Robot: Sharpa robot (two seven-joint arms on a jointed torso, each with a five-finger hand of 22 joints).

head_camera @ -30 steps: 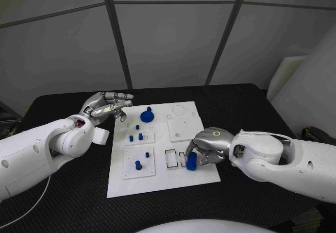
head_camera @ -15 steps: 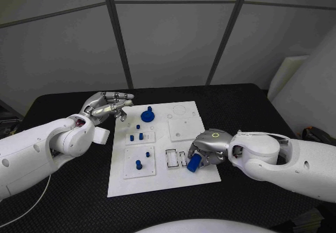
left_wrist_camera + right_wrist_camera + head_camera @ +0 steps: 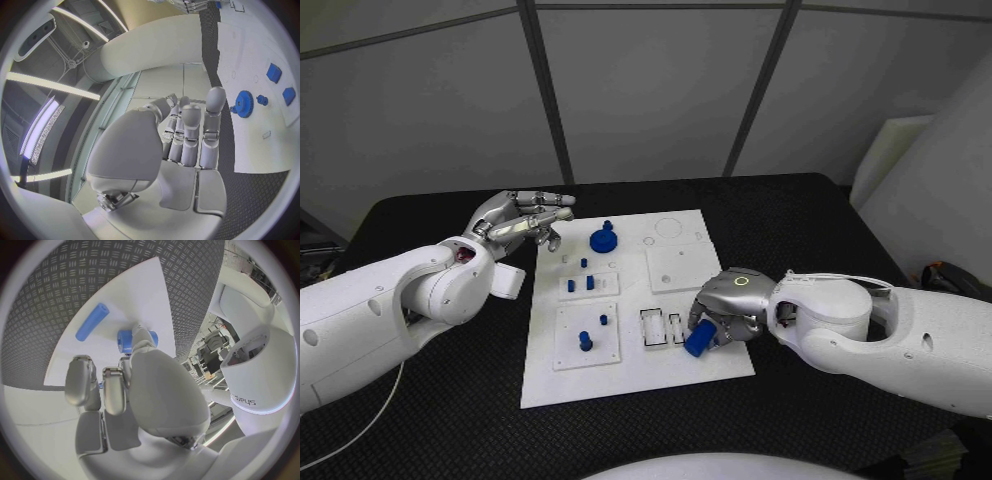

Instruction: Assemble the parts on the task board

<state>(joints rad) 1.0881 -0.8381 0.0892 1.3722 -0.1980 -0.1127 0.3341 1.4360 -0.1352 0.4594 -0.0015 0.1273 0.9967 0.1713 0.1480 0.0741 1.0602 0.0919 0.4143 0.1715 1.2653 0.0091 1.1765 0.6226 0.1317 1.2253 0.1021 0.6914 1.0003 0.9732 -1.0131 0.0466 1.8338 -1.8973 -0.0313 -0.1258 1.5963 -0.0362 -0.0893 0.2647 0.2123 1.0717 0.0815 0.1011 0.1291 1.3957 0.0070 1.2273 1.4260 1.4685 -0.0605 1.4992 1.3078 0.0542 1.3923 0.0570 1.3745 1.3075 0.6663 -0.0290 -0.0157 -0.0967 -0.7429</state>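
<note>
While your right hand (image 3: 728, 312) sits low over the near right part of the task board (image 3: 632, 360), its fingers are curled around a blue cylinder (image 3: 700, 337), which leans tilted just beside the slotted recesses (image 3: 662, 327) in the board. In the right wrist view you can see that same hand (image 3: 134, 390) with a short blue part (image 3: 128, 341) at its fingertips, and a second, longer blue rod (image 3: 92, 322) lying loose on the white board (image 3: 144, 300) a little apart from it.

Your left hand (image 3: 519, 222) hangs at the far left corner of the board, holding nothing, fingers extended close together and only slightly bent. The left wrist view shows those fingers (image 3: 210, 120) straight and side by side, near a blue gear (image 3: 242, 104) standing on the board.

On the board you also have the blue gear (image 3: 603, 240) at the far side, small blue pegs (image 3: 586, 280) on the upper left insert, and a blue peg (image 3: 586, 341) upright in the lower left insert. The board rests on the black table (image 3: 819, 230).
</note>
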